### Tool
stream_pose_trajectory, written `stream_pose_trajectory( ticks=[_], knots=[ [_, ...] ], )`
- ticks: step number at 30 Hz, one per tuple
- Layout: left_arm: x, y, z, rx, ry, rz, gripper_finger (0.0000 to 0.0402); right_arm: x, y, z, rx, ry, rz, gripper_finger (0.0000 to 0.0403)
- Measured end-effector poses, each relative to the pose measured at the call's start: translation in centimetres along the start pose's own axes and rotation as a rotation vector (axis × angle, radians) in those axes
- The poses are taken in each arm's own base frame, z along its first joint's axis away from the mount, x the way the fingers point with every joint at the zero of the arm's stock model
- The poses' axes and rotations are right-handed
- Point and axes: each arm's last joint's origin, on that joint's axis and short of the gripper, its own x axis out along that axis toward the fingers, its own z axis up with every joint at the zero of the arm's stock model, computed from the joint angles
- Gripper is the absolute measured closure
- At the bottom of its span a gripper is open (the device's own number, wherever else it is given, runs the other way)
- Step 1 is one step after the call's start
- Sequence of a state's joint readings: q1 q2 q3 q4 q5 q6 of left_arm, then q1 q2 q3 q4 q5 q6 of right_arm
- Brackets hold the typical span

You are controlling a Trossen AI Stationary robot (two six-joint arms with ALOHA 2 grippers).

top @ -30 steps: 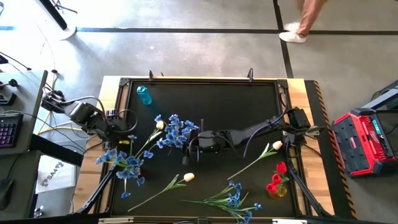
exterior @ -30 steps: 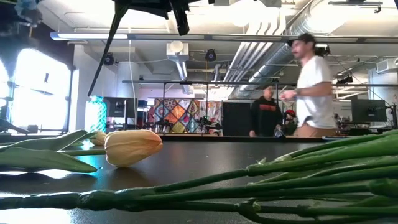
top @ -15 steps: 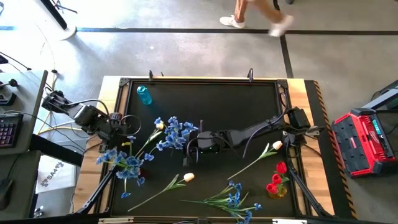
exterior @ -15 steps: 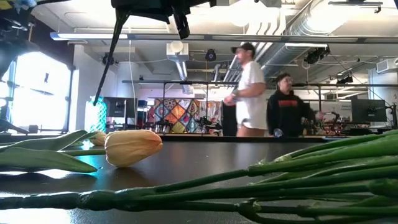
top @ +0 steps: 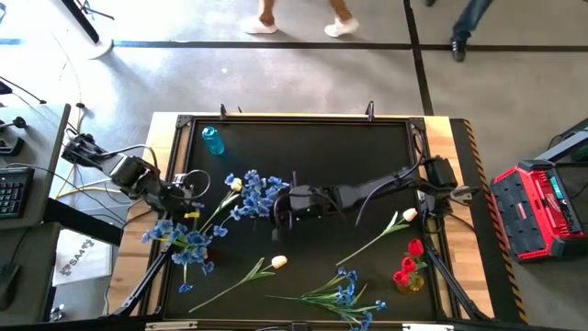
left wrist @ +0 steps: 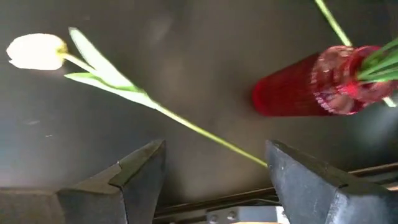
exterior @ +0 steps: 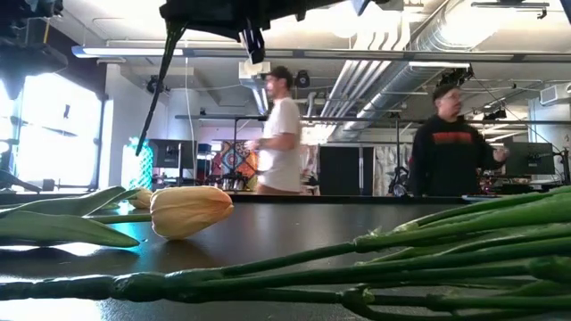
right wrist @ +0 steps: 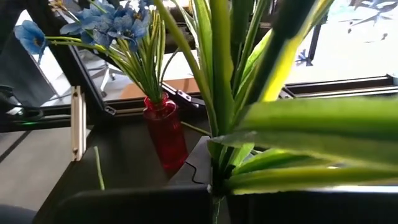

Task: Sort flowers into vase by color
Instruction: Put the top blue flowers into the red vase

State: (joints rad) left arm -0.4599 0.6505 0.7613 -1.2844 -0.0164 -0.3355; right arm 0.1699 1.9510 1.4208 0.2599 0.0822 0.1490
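Observation:
My right gripper (top: 281, 204) is over the table's middle, shut on a spray of blue blossoms (top: 259, 193) whose flowers point toward the left arm. My left gripper (left wrist: 214, 168) is open near the table's left edge, with one finger on each side of a cream tulip's stem (left wrist: 186, 126); it does not touch the stem. That tulip's head (top: 237, 184) lies on the table. A red vase (left wrist: 311, 87) holding blue blossoms (top: 179, 237) stands close by. Two more cream tulips (top: 278, 262) (top: 409, 214) and another blue spray (top: 344, 294) lie flat on the table. My right gripper pinches the blue spray's bundle of green stems (right wrist: 217, 155) between its two fingers, which lie across the stems. The spray is lifted clear of the table. In the low view one thin stem (exterior: 159, 85) hangs slanting below the gripper, its end in the air.
A small blue vase (top: 213, 140) stands near the far left corner. A yellow vase with red tulips (top: 409, 271) stands near the right edge. Bare black table (top: 312, 147) stretches along the far side. People walk on the floor beyond the table.
My right gripper has carried the blue spray a little toward the far edge, and in the low view the hanging stem has swung to a steeper slant. My left gripper has crept a little toward the cream tulip. People have walked past behind the table.

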Motion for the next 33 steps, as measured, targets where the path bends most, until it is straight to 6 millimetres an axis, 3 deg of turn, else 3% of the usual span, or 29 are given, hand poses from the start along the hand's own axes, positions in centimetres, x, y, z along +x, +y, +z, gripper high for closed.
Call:
stream_pose_trajectory(
  ticks=[7, 12, 15, 20, 24, 33],
  knots=[
    [0.5, -0.3, 0.5, -0.068, 0.042, -0.021, 0.0143, 0.6, -1.7, 0.3, 0.022, -0.064, 0.001, 0.0402],
    [0.8, -0.4, 0.9, -0.166, 0.046, -0.007, 0.0143, 2.9, -1.9, -1.8, 0.005, -0.144, 0.121, 0.0402],
    [0.9, -0.4, 1.0, -0.215, 0.041, 0.012, 0.0143, 3.1, -1.4, -0.2, -0.05, -0.218, 0.146, 0.0402],
    [0.9, -0.4, 1.0, -0.238, 0.042, 0.004, 0.0143, 3.7, 0.4, 2.5, -0.162, -0.169, 0.167, 0.0402],
    [0.9, -0.4, 1.0, -0.239, 0.035, 0.016, 0.0143, 3.7, 1.4, 5.0, -0.2, -0.23, 0.247, 0.0402],
    [0.9, -0.2, 1.0, -0.136, 0.027, 0.058, 0.0143, 8.2, 1.8, 5.3, -0.236, -0.23, 0.325, 0.0402]
  ],
)
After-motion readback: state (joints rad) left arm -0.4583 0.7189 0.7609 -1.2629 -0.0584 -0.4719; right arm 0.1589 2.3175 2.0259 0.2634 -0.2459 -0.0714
